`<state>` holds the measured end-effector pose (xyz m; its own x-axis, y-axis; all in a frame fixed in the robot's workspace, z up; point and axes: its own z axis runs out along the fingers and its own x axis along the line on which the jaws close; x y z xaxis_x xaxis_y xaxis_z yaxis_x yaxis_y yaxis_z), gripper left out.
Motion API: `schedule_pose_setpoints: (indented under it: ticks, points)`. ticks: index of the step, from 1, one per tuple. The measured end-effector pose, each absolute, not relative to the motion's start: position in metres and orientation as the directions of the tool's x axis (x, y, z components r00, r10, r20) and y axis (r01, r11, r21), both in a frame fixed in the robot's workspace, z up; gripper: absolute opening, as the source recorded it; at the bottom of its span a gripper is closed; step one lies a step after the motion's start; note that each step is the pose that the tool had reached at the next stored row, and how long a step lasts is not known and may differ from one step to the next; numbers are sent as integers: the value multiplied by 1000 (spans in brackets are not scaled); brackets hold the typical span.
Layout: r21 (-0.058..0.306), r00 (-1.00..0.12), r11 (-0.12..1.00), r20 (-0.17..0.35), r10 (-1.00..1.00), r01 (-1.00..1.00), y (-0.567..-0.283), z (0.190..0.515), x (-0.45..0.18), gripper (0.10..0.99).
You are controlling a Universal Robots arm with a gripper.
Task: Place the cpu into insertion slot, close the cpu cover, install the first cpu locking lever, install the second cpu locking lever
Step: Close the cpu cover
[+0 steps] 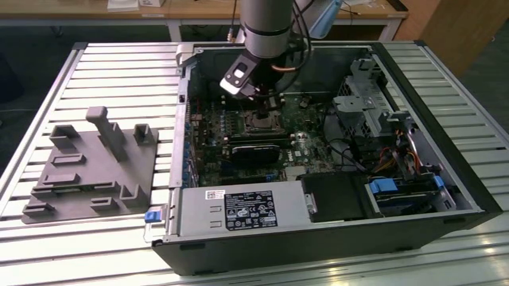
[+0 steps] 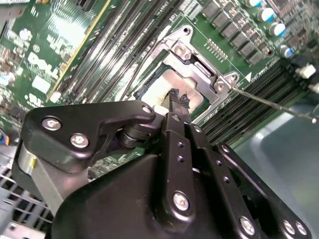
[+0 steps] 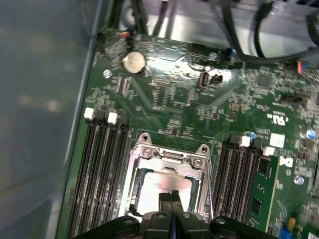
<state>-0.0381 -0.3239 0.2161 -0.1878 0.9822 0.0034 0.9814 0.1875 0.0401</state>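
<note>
Fingers point(image 3: 168, 201) pressed together hover over cpu point(image 3: 149, 191) in insertion slot point(image 3: 132, 196).

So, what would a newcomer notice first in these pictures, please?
The open black computer case on the slatted metal table stands out, with the grey robot arm reaching inside. In the second wrist view, the shut black pincer sits right over the pale silver square cpu on the green motherboard.

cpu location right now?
In both wrist views the cpu sits in the insertion slot, between two banks of long black slots, right under the gripper.
</note>
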Motion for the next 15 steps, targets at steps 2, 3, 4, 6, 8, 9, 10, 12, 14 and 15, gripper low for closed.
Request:
schedule_pose_setpoints:
  ticks: [2,3,4,6,8,9,10,12,14,15]
  points:
    - [40,-224,223,2,975,974,-324,216,-38,106]
    - [40,-241,241,1,971,970,-324,216,-38,106]
    - [39,-259,259,0,966,965,-324,216,-38,106]
    - [39,-295,295,-2,956,955,-324,216,-38,106]
    - [38,-329,329,-4,944,943,-324,216,-38,106]
    - [38,-346,346,-5,938,937,-324,216,-38,106]
    - [38,-363,363,-6,932,931,-324,216,-38,106]
    - [37,-396,396,-7,918,917,-324,216,-38,106]
    - [36,-429,429,-9,903,903,-324,216,-38,106]
    - [36,-445,445,-10,895,895,-324,216,-38,106]
